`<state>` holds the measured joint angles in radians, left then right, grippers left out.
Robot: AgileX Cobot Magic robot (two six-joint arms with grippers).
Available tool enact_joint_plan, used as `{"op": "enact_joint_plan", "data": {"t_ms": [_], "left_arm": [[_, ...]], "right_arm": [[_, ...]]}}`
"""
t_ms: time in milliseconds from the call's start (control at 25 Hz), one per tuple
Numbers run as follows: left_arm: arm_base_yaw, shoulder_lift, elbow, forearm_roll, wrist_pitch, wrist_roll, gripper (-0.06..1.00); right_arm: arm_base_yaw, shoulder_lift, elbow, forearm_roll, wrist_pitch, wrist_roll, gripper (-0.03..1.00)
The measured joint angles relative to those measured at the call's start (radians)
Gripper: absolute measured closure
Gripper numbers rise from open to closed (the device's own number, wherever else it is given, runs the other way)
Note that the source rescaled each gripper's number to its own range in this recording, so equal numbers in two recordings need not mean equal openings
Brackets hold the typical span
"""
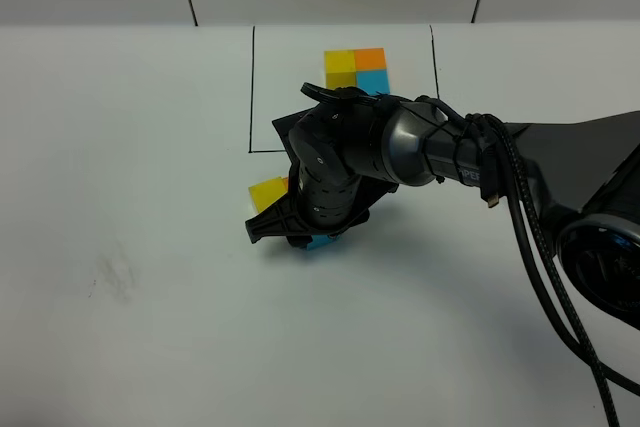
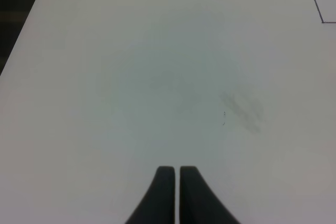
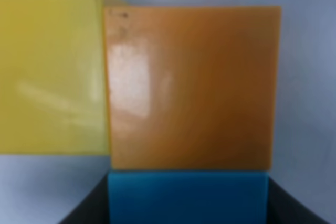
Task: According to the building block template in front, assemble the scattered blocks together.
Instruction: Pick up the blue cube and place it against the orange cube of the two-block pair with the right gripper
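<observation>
The right arm reaches across from the right, wrist bent down, its hand (image 1: 305, 237) low at the table near the middle. The left hand (image 2: 176, 192) hovers with fingers pressed together.

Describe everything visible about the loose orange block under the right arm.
The orange block is a smooth, slightly glossy cube, plastic by its look, with a soft shine on its face. In the right wrist view it sits flush against the yellow block on one side and the blue block on the adjacent side, forming an L. Dark gripper fingers flank the blue block. From the high camera the right gripper hides the orange block almost wholly.
</observation>
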<state>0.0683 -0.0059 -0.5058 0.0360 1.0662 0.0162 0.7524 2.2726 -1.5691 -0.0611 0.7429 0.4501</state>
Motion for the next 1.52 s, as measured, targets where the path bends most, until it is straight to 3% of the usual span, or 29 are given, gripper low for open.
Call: {"op": "enact_joint_plan", "data": {"t_ms": [800,960,1200,1520], "left_arm": [[0.000,0.000,0.000,0.000,0.001,0.000,0.94],[0.000,0.000,0.000,0.000,0.001,0.000,0.94],[0.000,0.000,0.000,0.000,0.001,0.000,0.94],[0.000,0.000,0.000,0.000,0.001,0.000,0.94]], "right_arm": [[0.000,0.003,-0.007,0.005,0.017,-0.050,0.51],[0.000,0.003,-0.007,0.013,0.015,-0.058,0.43],[0.008,0.003,-0.008,0.034,0.007,-0.080,0.23],[0.009,0.003,-0.008,0.017,0.010,-0.086,0.18]]}}
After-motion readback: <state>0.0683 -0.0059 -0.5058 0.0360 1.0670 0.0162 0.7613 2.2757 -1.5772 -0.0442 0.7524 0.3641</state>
